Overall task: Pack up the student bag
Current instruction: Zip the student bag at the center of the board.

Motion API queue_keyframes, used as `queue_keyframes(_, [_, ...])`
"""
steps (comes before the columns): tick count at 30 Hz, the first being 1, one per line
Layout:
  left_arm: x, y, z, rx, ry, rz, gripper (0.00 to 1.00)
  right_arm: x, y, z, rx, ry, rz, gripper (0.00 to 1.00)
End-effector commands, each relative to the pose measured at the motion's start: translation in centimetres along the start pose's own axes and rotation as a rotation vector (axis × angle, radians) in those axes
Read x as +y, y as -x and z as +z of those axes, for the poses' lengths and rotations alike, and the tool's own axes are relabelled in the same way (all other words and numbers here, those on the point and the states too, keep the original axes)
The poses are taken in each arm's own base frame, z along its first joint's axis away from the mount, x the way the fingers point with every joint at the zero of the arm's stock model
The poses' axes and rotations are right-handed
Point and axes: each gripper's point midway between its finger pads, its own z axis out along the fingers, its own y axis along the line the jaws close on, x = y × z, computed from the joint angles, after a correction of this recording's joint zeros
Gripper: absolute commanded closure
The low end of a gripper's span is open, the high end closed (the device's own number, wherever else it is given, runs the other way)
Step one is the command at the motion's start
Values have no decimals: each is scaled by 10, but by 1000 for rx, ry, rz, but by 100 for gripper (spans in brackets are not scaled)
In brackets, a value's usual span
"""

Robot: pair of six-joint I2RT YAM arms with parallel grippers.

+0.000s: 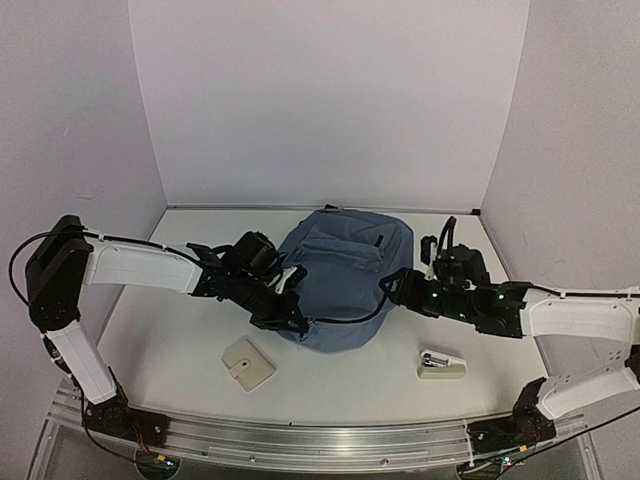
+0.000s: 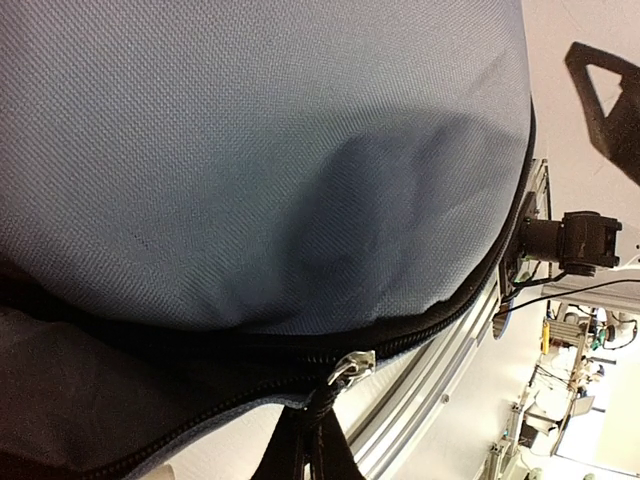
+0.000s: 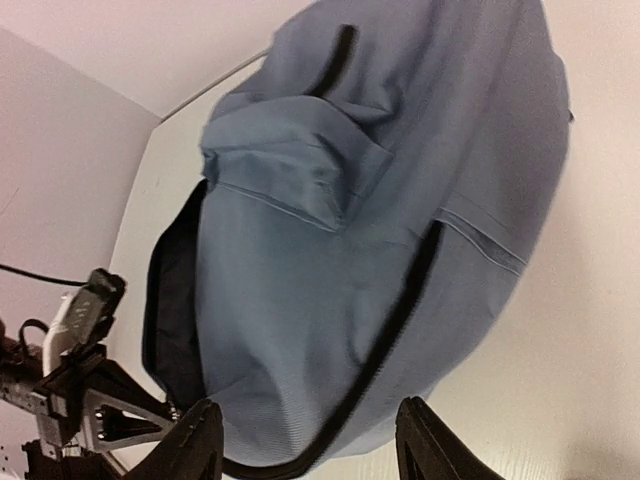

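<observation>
Left gripper (image 2: 310,442) is pinching the zip pull (image 2: 350,366) on the backpack (image 1: 345,268), right gripper (image 3: 308,425) gaping wide beside it; dragging steadily along the track is looking wisest.

the student bag (image 1: 340,270) is a soft slate-blue fabric backpack with black zips and trim. it lies flat in the middle of the table, towards the far side, with its front face up and its black carry loop (image 1: 330,209) pointing at the far wall. a front pocket (image 1: 347,247) with a black zip sits across the far half of the upper face. the main zip (image 2: 420,335) curves round the near end, and along the near left edge the opening (image 3: 175,300) gapes on a dark inside, with the silver zip pull (image 2: 352,364) at the near rim.
</observation>
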Motion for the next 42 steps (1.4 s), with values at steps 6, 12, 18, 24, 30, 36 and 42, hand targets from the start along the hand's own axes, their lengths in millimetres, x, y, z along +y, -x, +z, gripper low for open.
queue_keyframes(6, [-17,8,-24,-71,-17,-26,100,88,-19,-4,75,200,-367,29])
queue_keyframes(12, [-18,13,-32,-72,28,-28,100,100,-60,23,134,222,-453,40])
queue_keyframes(18, [-22,14,-37,-76,21,-19,100,99,-78,42,154,218,-484,49])
queue_keyframes(24, [-28,14,-41,-80,4,-14,100,95,-83,52,148,186,-517,46])
queue_keyframes(30, [-30,18,-47,-99,14,-6,100,91,-95,67,173,142,-592,52])
queue_keyframes(36, [-19,28,-57,-139,45,-42,100,91,-109,67,160,76,-704,60])
queue_keyframes(42, [-16,33,-63,-151,15,-66,100,93,-125,60,128,17,-799,51])
